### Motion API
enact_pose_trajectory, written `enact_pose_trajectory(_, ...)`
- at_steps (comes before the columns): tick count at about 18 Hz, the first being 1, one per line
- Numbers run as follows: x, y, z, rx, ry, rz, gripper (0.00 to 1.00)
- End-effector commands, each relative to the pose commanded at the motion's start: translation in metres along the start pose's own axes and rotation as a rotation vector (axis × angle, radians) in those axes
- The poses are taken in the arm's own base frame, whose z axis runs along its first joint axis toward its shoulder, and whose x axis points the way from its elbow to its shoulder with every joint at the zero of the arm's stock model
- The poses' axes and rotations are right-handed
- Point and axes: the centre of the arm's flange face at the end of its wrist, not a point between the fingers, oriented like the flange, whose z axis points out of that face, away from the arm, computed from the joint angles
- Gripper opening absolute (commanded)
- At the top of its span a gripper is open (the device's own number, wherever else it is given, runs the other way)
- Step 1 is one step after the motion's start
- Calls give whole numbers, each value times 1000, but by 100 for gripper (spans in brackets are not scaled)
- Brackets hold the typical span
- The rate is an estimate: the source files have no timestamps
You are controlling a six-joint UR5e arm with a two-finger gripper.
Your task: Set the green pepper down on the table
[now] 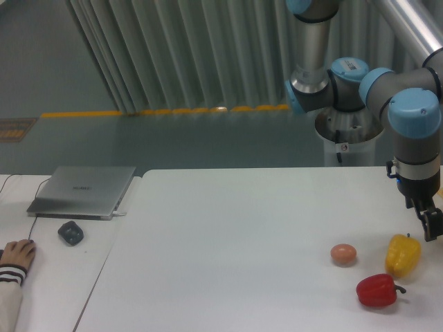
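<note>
Laptop [82, 191], mouse [70, 232], peppers, egg [343, 254]

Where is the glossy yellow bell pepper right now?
The glossy yellow bell pepper stands at the white table's right edge, just below the end effector, right of the peach-coloured round fruit and behind the red pepper.

Evenly lit from overhead, cool cast. Soft, short shadows on the worktop [242, 235]. Mild overall softness; faint glare along the far floor stripe [166, 111].

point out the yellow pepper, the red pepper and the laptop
glossy yellow bell pepper [403, 254], fixed camera, middle of its body
glossy red bell pepper [377, 290], fixed camera, middle of its body
closed silver laptop [84, 190], fixed camera, centre of its lid
</note>
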Motion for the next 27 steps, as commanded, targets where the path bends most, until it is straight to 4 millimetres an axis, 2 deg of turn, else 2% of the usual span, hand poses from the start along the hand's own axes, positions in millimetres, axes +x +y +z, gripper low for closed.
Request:
enact_pose_trajectory(5, -3, 6, 3, 1, -2, -13, 100)
enact_pose_trajectory(11, -7, 52, 7, -8, -17, -64, 100)
enact_pose_trajectory(13, -8, 57, 6, -13, -20, -8, 100)
enact_pose_trajectory(17, -9, 80, 8, -13, -17, 115, 100)
enact_pose_trajectory(24, -11, 139, 17, -27, -29, 286, 100)
enact_pose_trajectory(27, -11, 145, 18, -30, -28, 323, 100)
